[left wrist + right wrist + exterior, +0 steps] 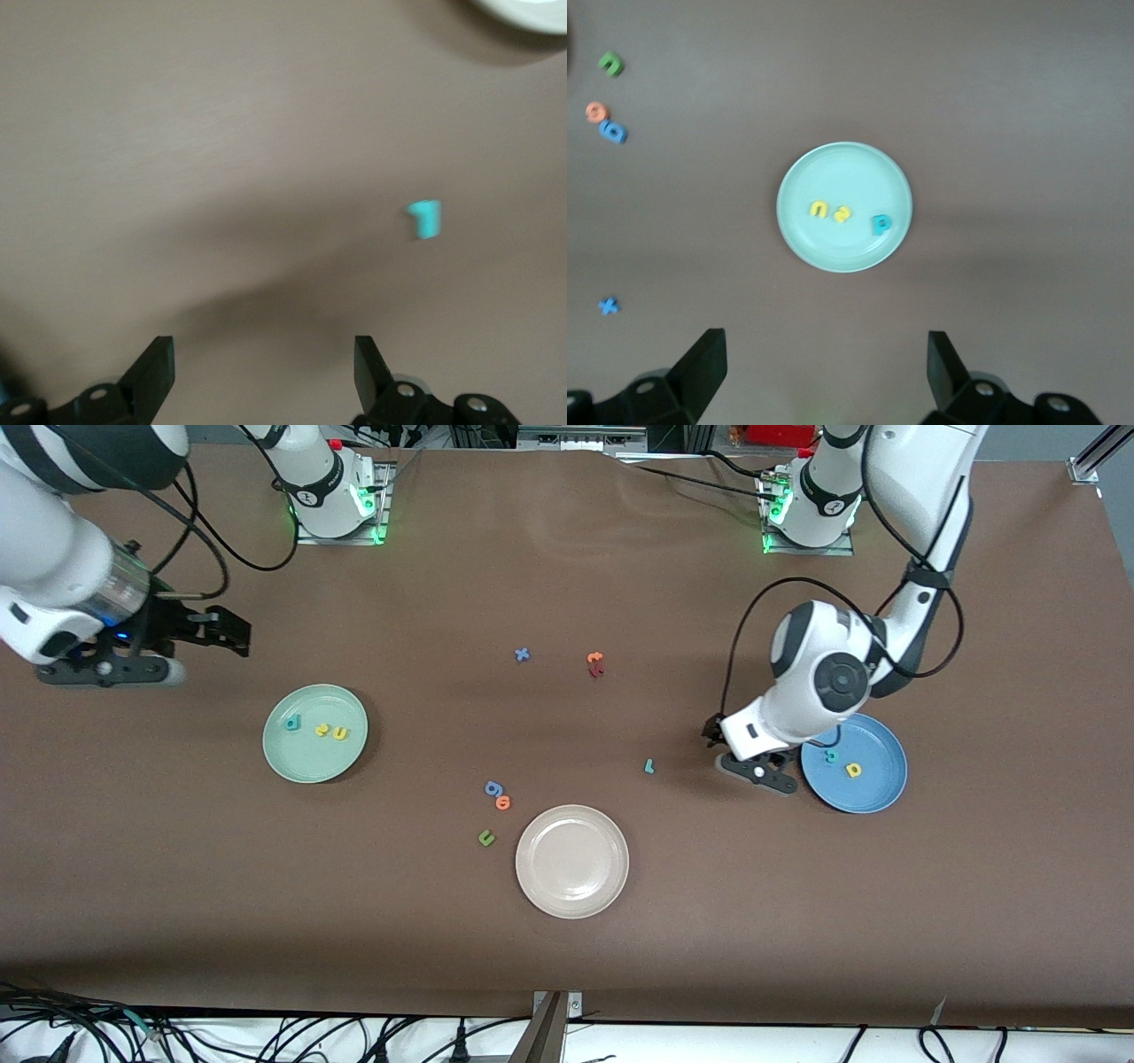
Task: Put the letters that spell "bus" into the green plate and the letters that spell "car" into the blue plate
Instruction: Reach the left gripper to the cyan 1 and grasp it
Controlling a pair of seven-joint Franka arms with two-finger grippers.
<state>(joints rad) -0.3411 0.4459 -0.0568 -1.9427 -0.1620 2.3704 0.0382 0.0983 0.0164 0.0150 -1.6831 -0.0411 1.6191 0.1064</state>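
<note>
While the right gripper [824, 372] moves away open and empty, the left gripper [261, 367] hangs wide open, empty.
Just ahead of its fingertips lies the teal r [425, 218]; the blue plate [877, 797] sits beside it.

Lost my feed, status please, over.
Left gripper open, empty, beside blue plate. Right gripper open, moving away. Green plate holds b, u, s. Teal r on table, path unobstructed.

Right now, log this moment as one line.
green plate: b, u, s in | blue plate: c, a in | r: on table | left hand: open, beside blue plate | right hand: open, moving away
</note>
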